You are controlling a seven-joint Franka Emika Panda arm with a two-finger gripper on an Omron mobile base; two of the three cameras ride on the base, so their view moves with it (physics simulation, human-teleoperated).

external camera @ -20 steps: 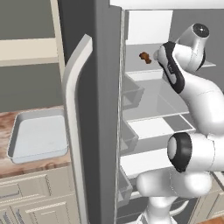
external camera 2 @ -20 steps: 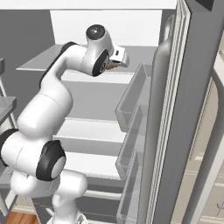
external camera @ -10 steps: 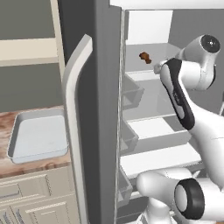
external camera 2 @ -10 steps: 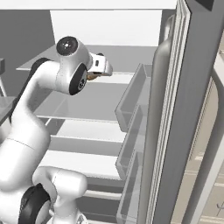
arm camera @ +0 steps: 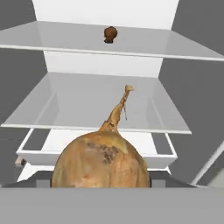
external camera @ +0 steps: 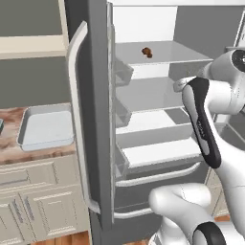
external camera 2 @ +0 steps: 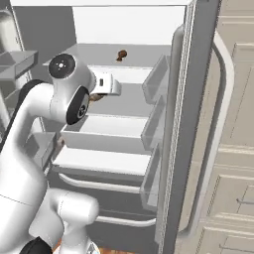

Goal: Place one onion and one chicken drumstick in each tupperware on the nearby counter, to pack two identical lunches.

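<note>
Though still in jaws, onion [arm camera: 101, 159] lower

The open fridge door [external camera: 91, 110] with its bins stands between the fridge shelves [external camera: 143, 93] and the counter [external camera: 28, 153], blocking a straight path. The upper shelf carries one small brown item [arm camera: 110, 34], probably a drumstick; around it the shelf looks open. The grey-white tupperware [external camera: 45, 127] lies open-topped beside the door.

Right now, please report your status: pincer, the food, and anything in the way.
Pincer closed on an onion, in front of the open fridge. Chicken drumstick alone on the top shelf. Grey-white tupperware on the counter, beyond the fridge door.
</note>
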